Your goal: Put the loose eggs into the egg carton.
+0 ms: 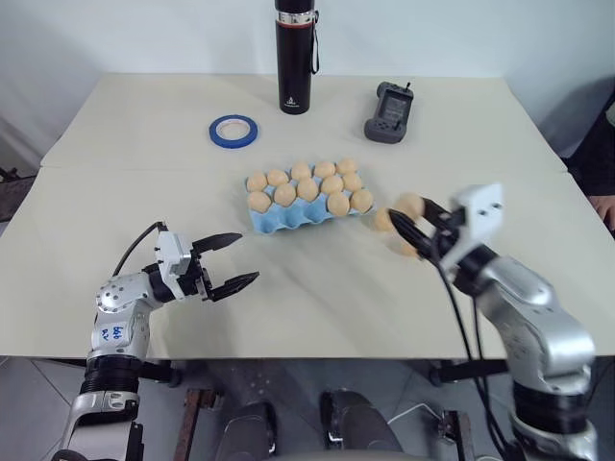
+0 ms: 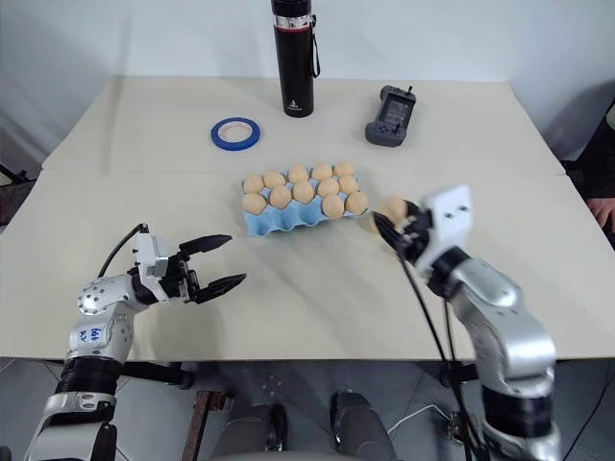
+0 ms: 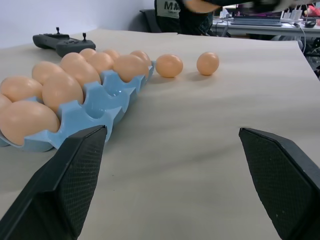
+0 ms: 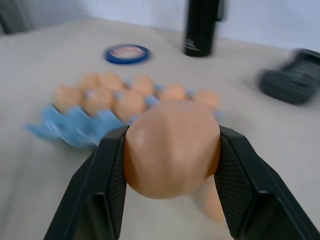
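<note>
The light-blue egg carton (image 1: 288,221) lies mid-table with several tan eggs in it; its near-left cups are empty. My right gripper (image 1: 413,221) hovers just right of the carton, above the table, shut on one egg (image 1: 409,204), which sits between the black fingers (image 4: 112,175) in the right wrist view. Two loose eggs rest on the table beside the carton's right end, one (image 3: 169,65) close to it and one (image 3: 207,63) further out. My left gripper (image 1: 235,259) stands open and empty in front of the carton's left end.
A black bottle (image 1: 295,58) stands at the far edge, a blue tape ring (image 1: 233,130) to its left, and a dark handheld controller (image 1: 389,112) to its right. A person's hand (image 1: 603,206) shows at the right edge.
</note>
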